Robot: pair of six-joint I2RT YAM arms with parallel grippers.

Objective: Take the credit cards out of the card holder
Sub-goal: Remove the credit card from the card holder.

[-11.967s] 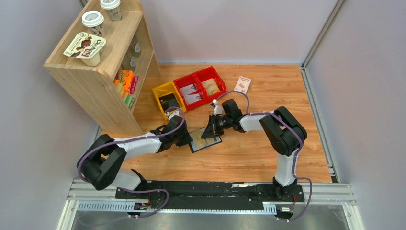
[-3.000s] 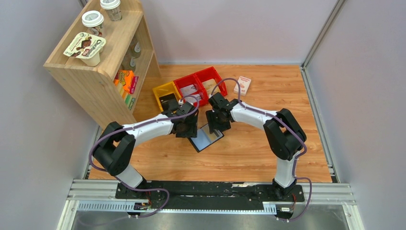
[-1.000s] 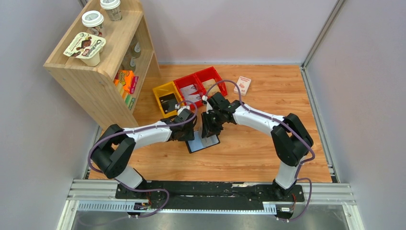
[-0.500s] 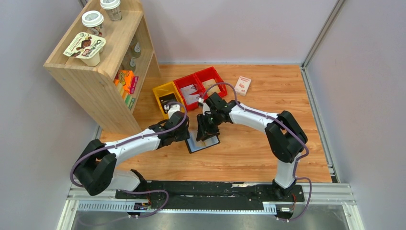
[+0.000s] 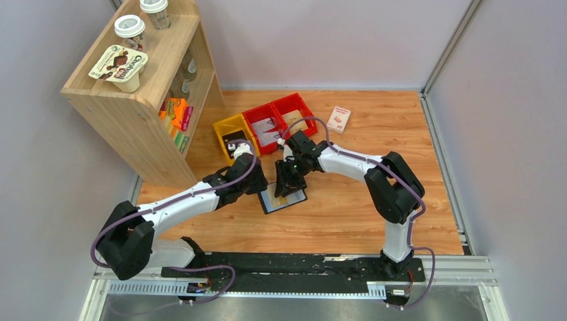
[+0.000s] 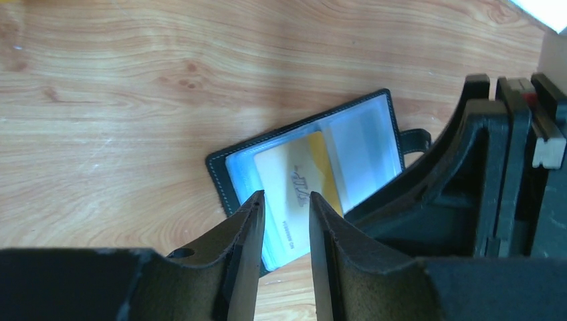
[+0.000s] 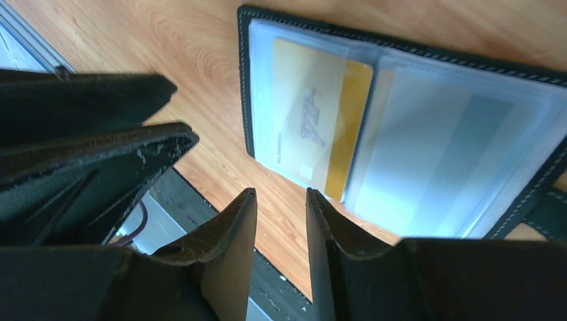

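The card holder point(image 5: 292, 200) lies open and flat on the wooden table, black-edged with clear bluish pockets point(image 6: 364, 144) point(image 7: 455, 154). One tan credit card point(image 6: 294, 184) point(image 7: 311, 124) with a golden stripe sits in the left pocket. My left gripper point(image 6: 286, 197) point(image 5: 261, 182) hangs at the holder's left edge, over the card's end. It is open by a narrow gap with nothing between its fingers. My right gripper point(image 7: 279, 194) point(image 5: 286, 184) hovers over the holder's near edge, also narrowly open and empty. Neither gripper touches the card.
A yellow bin point(image 5: 233, 136) and two red bins point(image 5: 264, 124) holding packets stand just behind the grippers. A white-and-red small box point(image 5: 339, 118) lies at the back right. A wooden shelf point(image 5: 134, 100) stands at the left. The two grippers are close together.
The left arm's elbow has swung back toward the near left while its gripper stayed at the holder's left edge. The right gripper has shifted slightly left over the holder.
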